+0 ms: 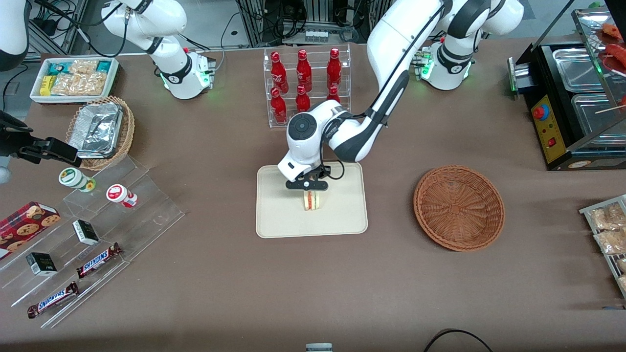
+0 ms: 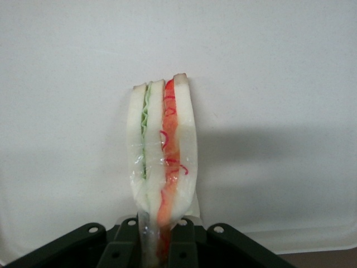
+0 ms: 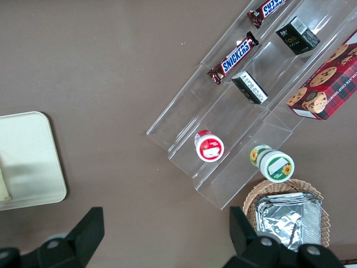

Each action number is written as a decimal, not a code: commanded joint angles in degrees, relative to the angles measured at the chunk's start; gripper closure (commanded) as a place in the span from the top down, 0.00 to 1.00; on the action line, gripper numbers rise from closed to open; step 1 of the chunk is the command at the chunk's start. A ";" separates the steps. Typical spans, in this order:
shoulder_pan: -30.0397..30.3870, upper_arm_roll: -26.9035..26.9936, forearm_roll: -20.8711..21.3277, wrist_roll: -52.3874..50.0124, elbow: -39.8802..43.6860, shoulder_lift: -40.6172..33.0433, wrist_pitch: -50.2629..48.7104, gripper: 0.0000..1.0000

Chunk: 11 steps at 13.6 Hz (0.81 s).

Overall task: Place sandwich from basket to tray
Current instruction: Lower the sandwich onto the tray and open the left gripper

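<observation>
The sandwich point(image 1: 311, 200) is a cream wedge with red and green filling. It stands on edge on the cream tray point(image 1: 279, 215), near the tray's middle. My left gripper point(image 1: 309, 191) is right above it, shut on its top edge. In the left wrist view the sandwich point(image 2: 163, 145) hangs from between the black fingers point(image 2: 120, 248), its lower end at the tray surface point(image 2: 279, 84). The reddish-brown wicker basket point(image 1: 458, 207) sits empty on the table, beside the tray toward the working arm's end.
A clear rack of red bottles point(image 1: 307, 80) stands farther from the front camera than the tray. A clear stepped stand with snack bars and cups point(image 1: 88, 234), a tan basket of foil trays point(image 1: 100, 129) and a white snack box point(image 1: 73, 78) lie toward the parked arm's end. A black food warmer point(image 1: 572, 98) stands at the working arm's end.
</observation>
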 commanded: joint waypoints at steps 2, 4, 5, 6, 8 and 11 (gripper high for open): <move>-0.70 0.68 0.96 -0.32 1.44 1.08 0.38 1.00; -0.61 0.86 0.88 -0.49 1.70 0.46 0.21 1.00; -0.52 0.94 0.79 -0.58 1.88 0.20 0.03 1.00; -0.26 1.03 0.79 -0.67 1.88 -0.50 0.03 1.00; 0.09 1.21 0.61 -1.02 1.88 -2.87 -0.58 1.00; 2.28 1.21 0.17 -1.11 1.88 -7.34 -3.74 1.00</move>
